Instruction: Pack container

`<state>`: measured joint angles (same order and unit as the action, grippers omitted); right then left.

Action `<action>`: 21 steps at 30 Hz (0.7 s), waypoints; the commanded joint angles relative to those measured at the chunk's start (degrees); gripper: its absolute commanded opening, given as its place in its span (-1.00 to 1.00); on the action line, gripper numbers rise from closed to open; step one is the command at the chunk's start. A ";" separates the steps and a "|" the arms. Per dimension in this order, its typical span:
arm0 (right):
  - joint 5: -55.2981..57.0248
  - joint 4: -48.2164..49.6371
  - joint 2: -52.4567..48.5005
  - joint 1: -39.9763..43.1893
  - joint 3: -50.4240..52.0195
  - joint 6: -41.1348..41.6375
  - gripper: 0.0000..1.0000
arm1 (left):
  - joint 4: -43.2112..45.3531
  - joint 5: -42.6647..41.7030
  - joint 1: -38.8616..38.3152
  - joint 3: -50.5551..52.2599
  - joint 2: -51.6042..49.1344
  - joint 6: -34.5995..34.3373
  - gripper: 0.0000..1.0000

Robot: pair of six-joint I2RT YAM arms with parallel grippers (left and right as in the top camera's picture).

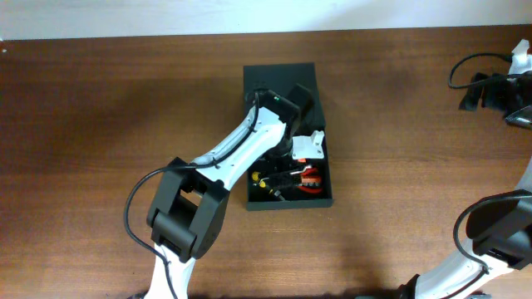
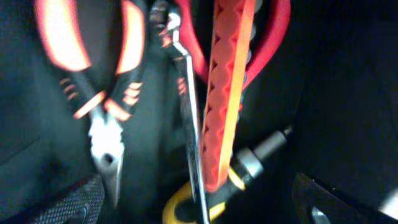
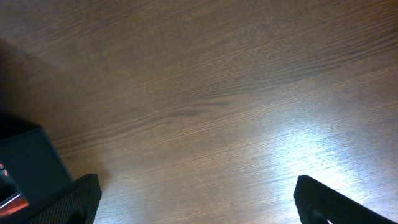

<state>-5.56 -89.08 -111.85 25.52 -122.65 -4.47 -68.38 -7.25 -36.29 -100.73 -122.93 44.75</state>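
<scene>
The dark green container point(image 1: 322, 198) lies open at the table's middle, its flap lid point(image 1: 278, 77) folded back at the far end. My left gripper point(image 1: 293, 164) reaches down inside it. In the left wrist view its fingers point(image 2: 199, 210) are spread wide and open above the tools: orange-and-black pliers point(image 2: 104, 134), a slim steel wrench point(image 2: 190, 118), an orange ridged strip point(image 2: 227, 93), red handles point(image 2: 277, 37) and a yellow-handled screwdriver point(image 2: 250, 165). My right gripper point(image 1: 497, 93) is open and empty at the far right, above bare wood point(image 3: 199, 208). A container corner point(image 3: 31, 165) shows at its view's left edge.
The wooden table point(image 1: 100, 124) surrounds the box on all sides. A black cable point(image 1: 467, 62) loops near the right arm at the far right edge. The left arm point(image 1: 229, 154) crosses the box's left wall.
</scene>
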 commanded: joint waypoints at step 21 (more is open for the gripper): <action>-24.52 -5.29 -2.23 -13.88 3.52 -1.51 -0.92 | -12.26 -26.84 31.61 -25.53 3.58 -18.62 -0.96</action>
<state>-26.52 -94.50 -112.07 14.59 -120.53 -5.10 -80.01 -24.58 -7.03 -126.56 -115.52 28.21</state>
